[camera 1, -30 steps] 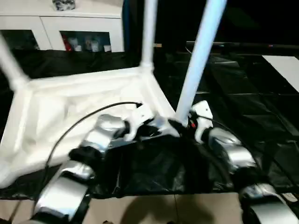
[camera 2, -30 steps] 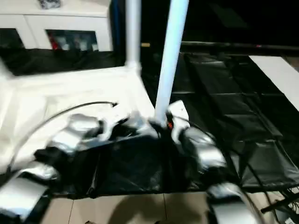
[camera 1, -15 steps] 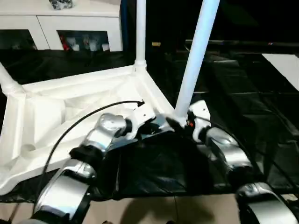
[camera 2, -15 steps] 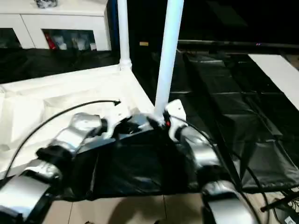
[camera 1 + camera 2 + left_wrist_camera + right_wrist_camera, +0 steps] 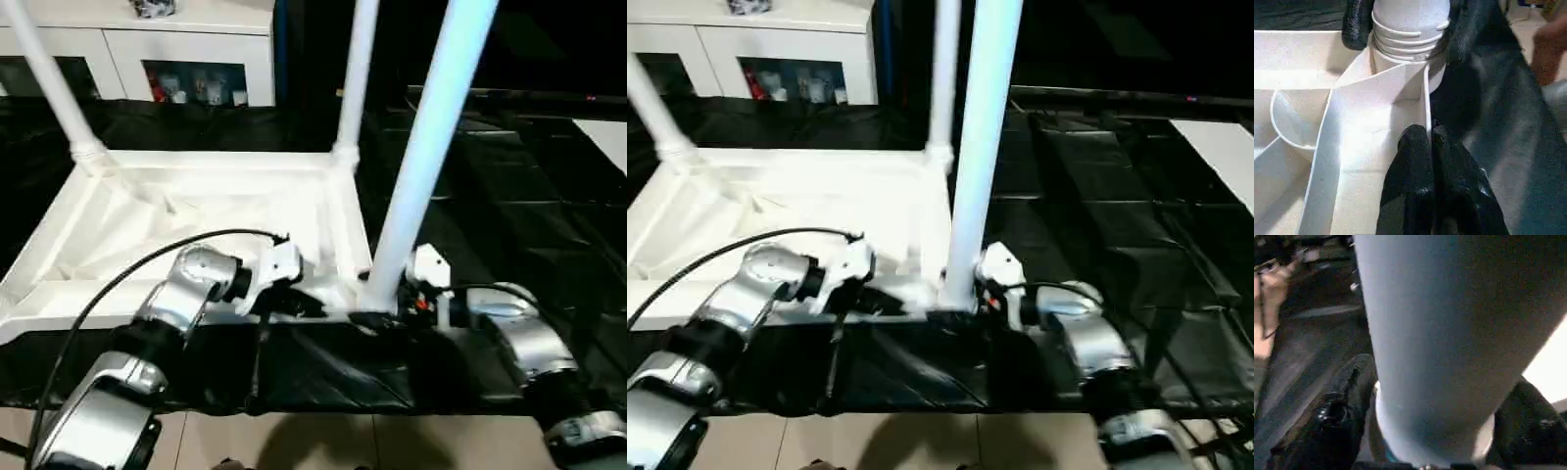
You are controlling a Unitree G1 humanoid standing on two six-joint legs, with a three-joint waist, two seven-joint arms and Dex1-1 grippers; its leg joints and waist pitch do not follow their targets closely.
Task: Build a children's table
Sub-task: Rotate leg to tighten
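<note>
Children's table (image 5: 196,211) upside down on black sheet (image 5: 509,196), three legs up. I judge near leg (image 5: 431,147) could tilt or pop from corner socket if I push sideways. Right pincer (image 5: 392,311) straddles near leg base, fingers spread around it. Left pincer (image 5: 1425,147) pressed together, tips against tabletop rib.

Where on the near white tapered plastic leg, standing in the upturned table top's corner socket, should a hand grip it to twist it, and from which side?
Probably low on the near white tapered plastic leg, just above its ribbed foot, coming level from the right side. The upturned white table top with its ribs blocks the left, and the round tube suits fingers on opposite sides.
</note>
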